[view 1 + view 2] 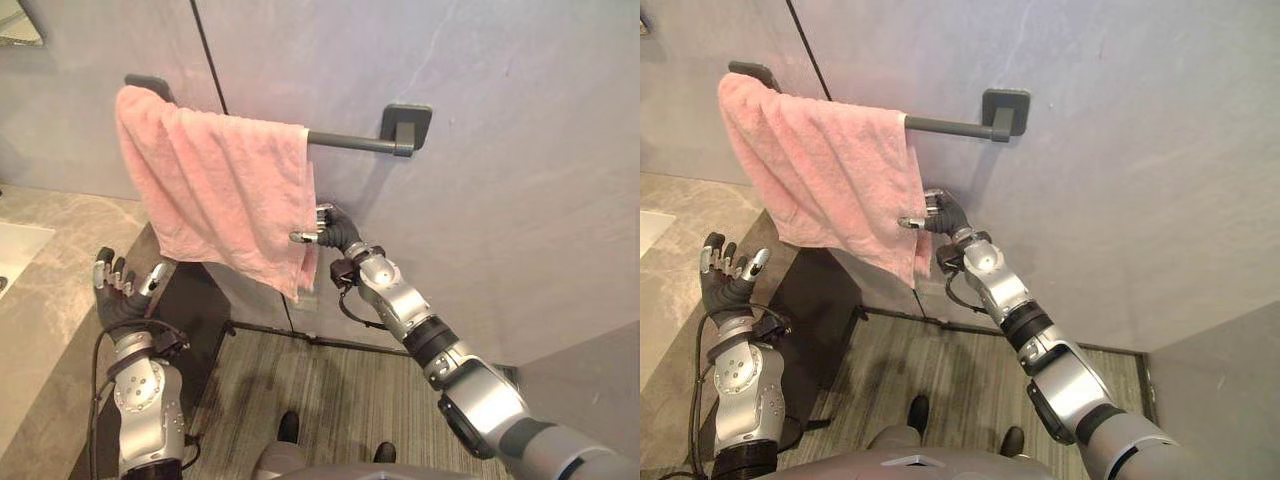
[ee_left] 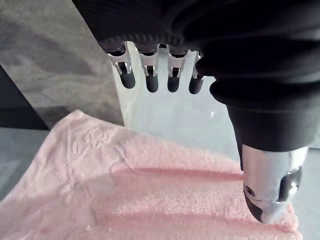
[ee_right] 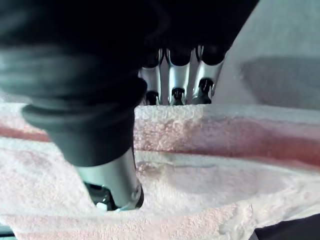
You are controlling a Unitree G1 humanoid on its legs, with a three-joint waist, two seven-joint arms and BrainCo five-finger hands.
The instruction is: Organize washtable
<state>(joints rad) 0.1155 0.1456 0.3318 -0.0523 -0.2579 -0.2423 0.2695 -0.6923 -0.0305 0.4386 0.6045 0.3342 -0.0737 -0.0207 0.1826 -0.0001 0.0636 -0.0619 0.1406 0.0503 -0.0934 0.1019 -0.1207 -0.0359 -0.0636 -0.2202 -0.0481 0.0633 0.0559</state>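
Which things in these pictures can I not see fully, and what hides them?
- The towel bar: its left stretch lies under the pink towel in both eye views.
- The sink: cut off by the left edge of the left eye view.
- How much cloth the right hand pinches: its own dark cover blocks it in the right wrist view.

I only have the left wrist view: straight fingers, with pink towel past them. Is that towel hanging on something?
Observer: Yes. The pink towel is draped over a dark wall bar.
Operator: Is the left hand touching it?
Observer: No. The left hand is open, raised beside the countertop, below the towel and apart from it.
Operator: And the right hand?
Observer: The right hand pinches the towel's right edge near its lower end, thumb in front, fingers behind.
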